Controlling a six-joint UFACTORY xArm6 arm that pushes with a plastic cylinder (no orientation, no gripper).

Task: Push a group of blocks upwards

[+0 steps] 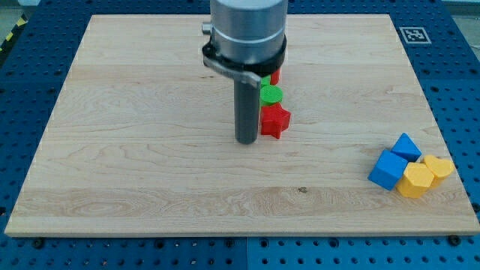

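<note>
My tip (247, 140) rests on the wooden board (150, 150) just left of a red star block (275, 120), close to or touching its left side. A green round block (271, 94) sits right above the red star. Another red block (275, 76) and a sliver of another green block (265, 79) show above that, mostly hidden behind the arm's grey body (247, 34). These blocks form a short column near the board's middle.
At the view's lower right a cluster stands near the board's edge: a blue cube (388, 169), a blue block (406, 146), a yellow block (415, 180) and a yellow heart-like block (438, 166). A fiducial tag (413, 34) sits beyond the board's top right corner.
</note>
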